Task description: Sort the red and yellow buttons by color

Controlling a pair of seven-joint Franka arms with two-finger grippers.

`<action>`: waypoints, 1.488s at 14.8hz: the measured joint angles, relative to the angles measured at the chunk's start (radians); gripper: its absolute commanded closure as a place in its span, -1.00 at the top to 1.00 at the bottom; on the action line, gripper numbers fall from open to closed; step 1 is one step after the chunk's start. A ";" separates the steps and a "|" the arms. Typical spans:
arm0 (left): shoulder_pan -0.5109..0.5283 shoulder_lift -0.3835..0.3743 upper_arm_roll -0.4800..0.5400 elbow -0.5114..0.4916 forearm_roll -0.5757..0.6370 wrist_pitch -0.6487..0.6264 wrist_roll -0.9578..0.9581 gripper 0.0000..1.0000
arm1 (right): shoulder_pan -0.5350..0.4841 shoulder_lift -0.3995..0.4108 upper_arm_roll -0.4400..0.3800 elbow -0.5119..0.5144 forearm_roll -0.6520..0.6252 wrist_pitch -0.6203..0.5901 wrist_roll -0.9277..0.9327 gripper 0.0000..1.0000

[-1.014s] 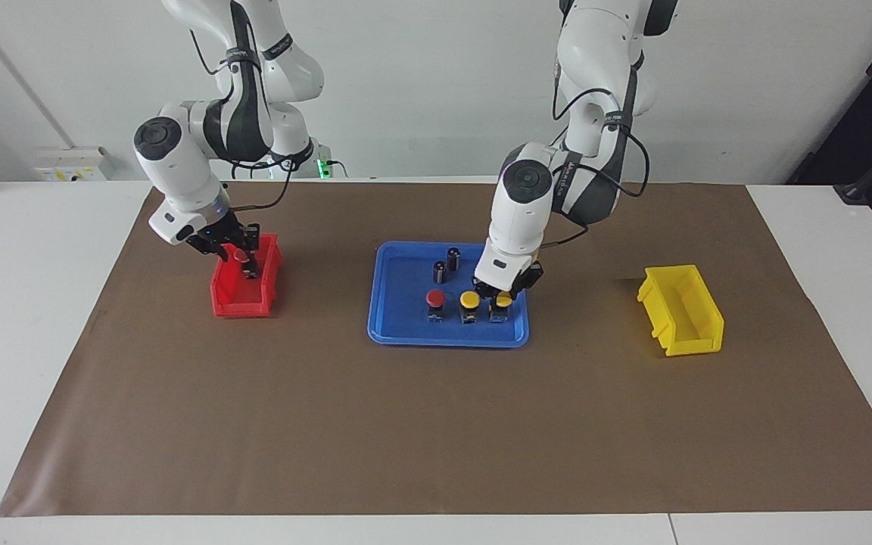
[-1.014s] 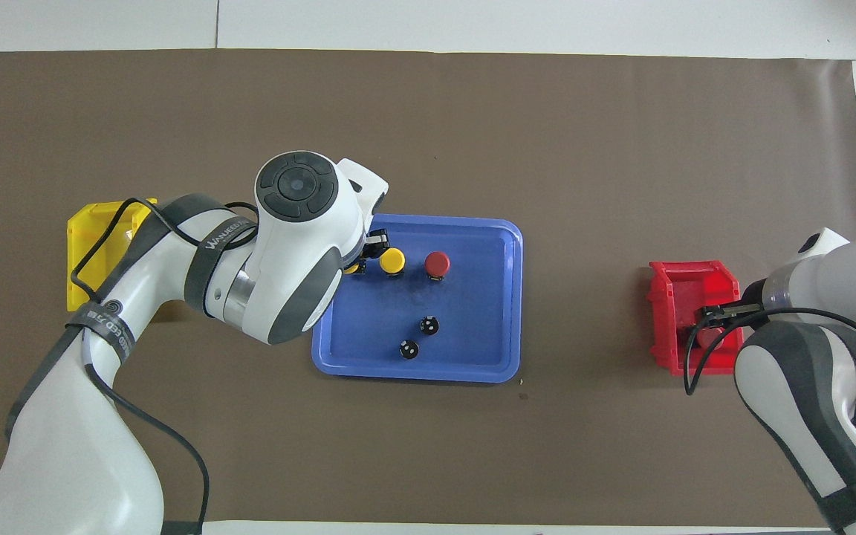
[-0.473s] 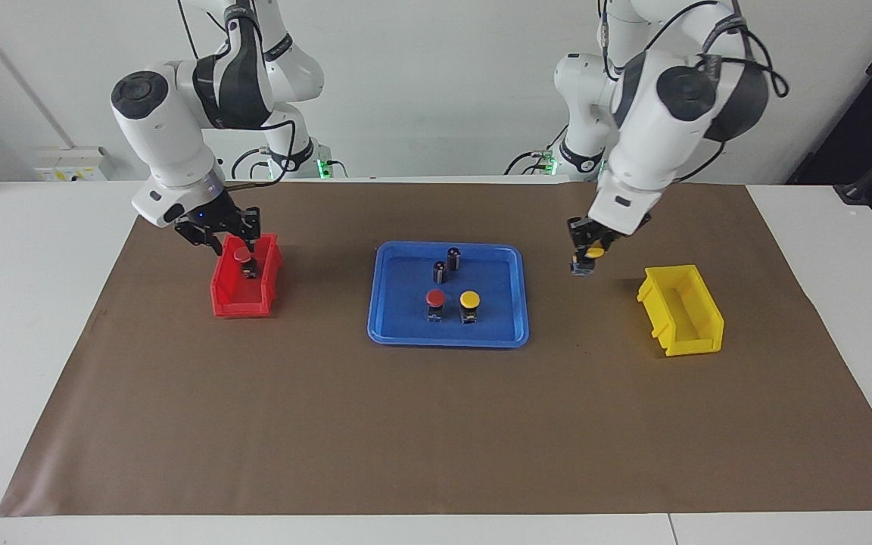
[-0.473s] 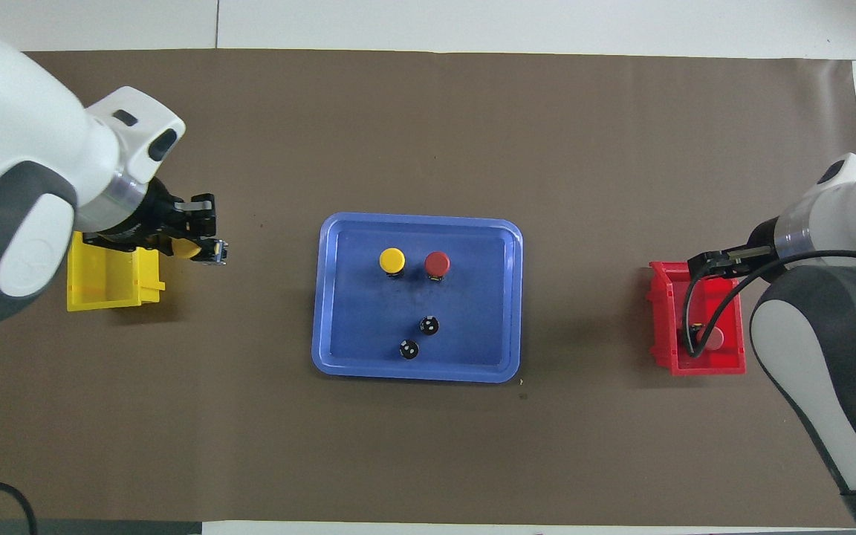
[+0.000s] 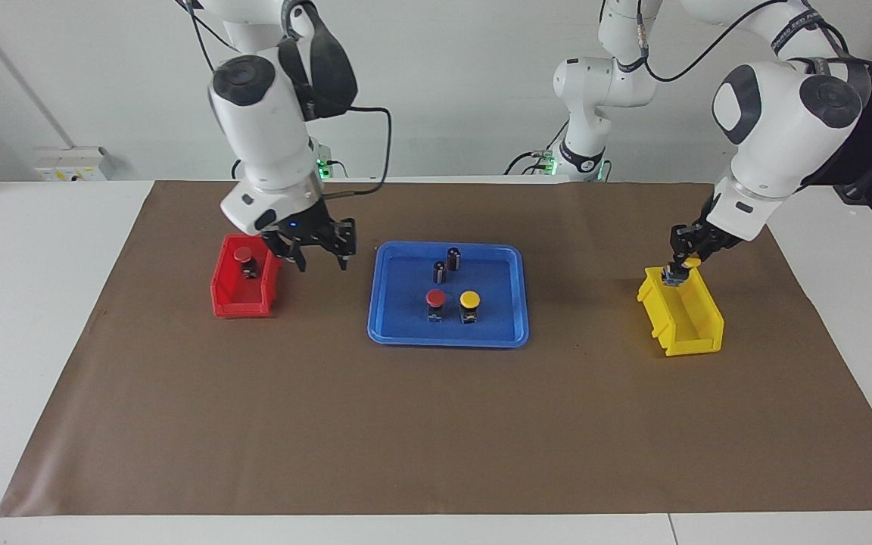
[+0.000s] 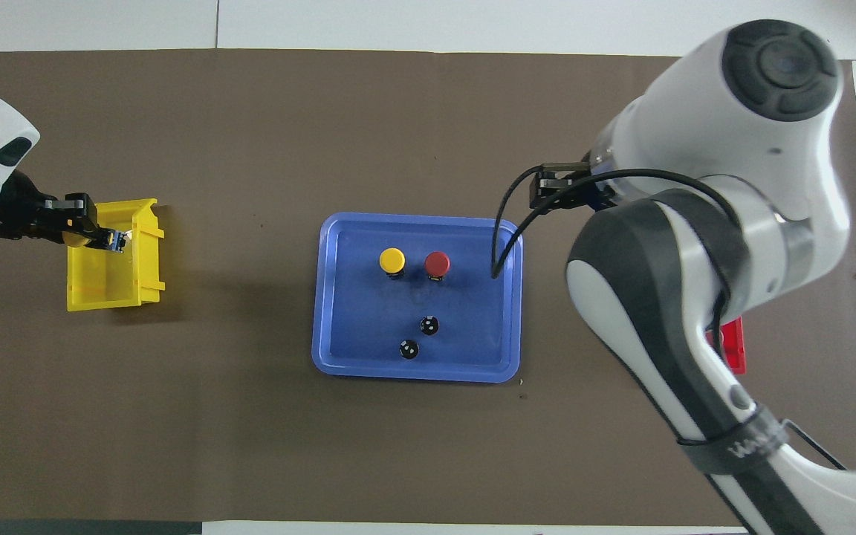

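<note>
In the blue tray (image 5: 398, 329) stand one red button (image 5: 434, 298) and one yellow button (image 5: 469, 299) side by side. Another red button (image 5: 243, 256) sits in the red bin (image 5: 233, 306). My left gripper (image 5: 680, 266) is shut on a second yellow button (image 6: 76, 239), holding it tilted just over the yellow bin (image 5: 697, 333). My right gripper (image 5: 322, 263) hangs open and empty over the mat between the red bin and the tray. In the overhead view the right arm covers most of the red bin (image 6: 730, 348).
Two dark capless cylinders (image 5: 440, 271) (image 5: 453, 257) stand in the tray, nearer the robots than the buttons. A brown mat (image 5: 436, 424) covers the white table, and the yellow bin (image 6: 112, 286) lies at the left arm's end.
The left gripper lifted a yellow button out of the tray and carried it over the yellow bin. The right gripper opened, left the red button in the red bin and moved toward the tray.
</note>
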 measured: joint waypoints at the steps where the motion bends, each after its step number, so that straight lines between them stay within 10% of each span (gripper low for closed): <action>1: 0.005 0.000 0.000 -0.029 0.000 0.035 0.005 -0.97 | 0.049 0.043 0.001 0.009 -0.023 0.046 0.055 0.43; 22: 0.069 0.011 -0.003 -0.302 0.062 0.303 0.083 -0.86 | 0.187 0.146 0.001 -0.195 -0.044 0.347 0.162 0.27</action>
